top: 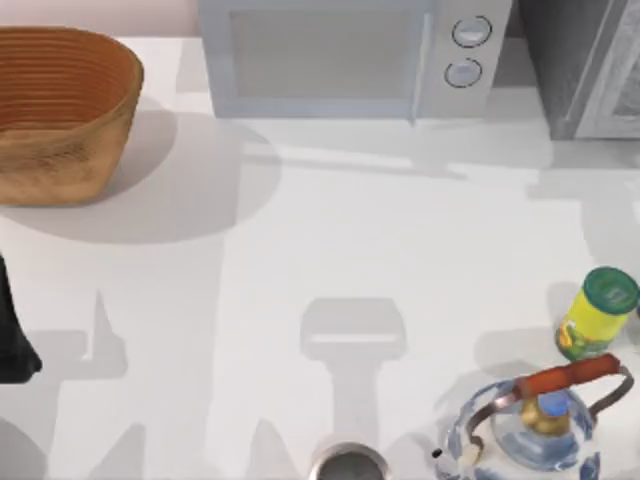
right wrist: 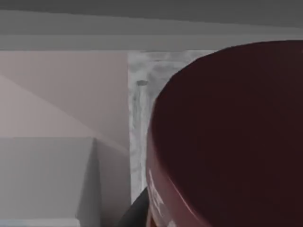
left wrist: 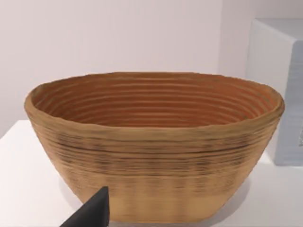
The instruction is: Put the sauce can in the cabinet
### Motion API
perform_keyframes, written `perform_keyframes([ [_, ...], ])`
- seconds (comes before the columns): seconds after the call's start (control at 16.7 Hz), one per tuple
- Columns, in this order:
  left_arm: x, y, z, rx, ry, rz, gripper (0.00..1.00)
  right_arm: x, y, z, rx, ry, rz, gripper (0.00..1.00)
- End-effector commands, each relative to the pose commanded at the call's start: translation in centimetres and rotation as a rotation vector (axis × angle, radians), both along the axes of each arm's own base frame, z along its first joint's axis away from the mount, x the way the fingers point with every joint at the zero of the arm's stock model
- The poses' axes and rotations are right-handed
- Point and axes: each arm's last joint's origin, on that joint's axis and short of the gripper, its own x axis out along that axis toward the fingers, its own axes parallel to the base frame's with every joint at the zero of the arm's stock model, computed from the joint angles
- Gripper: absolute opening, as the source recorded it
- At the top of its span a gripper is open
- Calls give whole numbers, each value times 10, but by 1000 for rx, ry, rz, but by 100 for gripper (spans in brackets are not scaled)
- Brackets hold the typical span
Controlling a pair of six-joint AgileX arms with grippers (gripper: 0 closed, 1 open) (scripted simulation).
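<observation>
The sauce can point(right wrist: 227, 142) looms very close in the right wrist view, showing its dark maroon top and a strip of red band. One dark finger point(right wrist: 135, 213) of my right gripper presses against its side, so the gripper is shut on the can. Grey panels of the cabinet point(right wrist: 94, 42) lie behind it. In the top view the cabinet point(top: 585, 60) stands at the back right corner, dark grey with a paler framed door. My left arm point(top: 12, 335) is parked at the table's left edge.
A woven basket point(top: 60, 110) sits at the back left, close in front of the left wrist camera point(left wrist: 151, 142). A light grey microwave point(top: 350, 55) stands at the back centre. A yellow green-lidded can point(top: 597, 312) and a blue-and-white china kettle point(top: 540, 420) occupy the front right.
</observation>
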Motion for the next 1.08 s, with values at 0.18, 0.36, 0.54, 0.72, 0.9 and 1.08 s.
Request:
perform_keyframes([
  [0.18, 0, 0, 0, 0, 0, 0, 100, 27, 11, 47, -3, -28, 18, 0],
  [0.36, 0, 0, 0, 0, 0, 0, 100, 48, 21, 71, -2, -39, 34, 0],
  [0.54, 0, 0, 0, 0, 0, 0, 100, 61, 28, 81, 2, -38, 42, 0],
  [0.72, 0, 0, 0, 0, 0, 0, 100, 63, 29, 82, 3, -37, 44, 0],
  [0.9, 0, 0, 0, 0, 0, 0, 100, 63, 28, 81, 4, -37, 41, 0],
  [1.08, 0, 0, 0, 0, 0, 0, 100, 78, 28, 87, 7, -56, 41, 0],
])
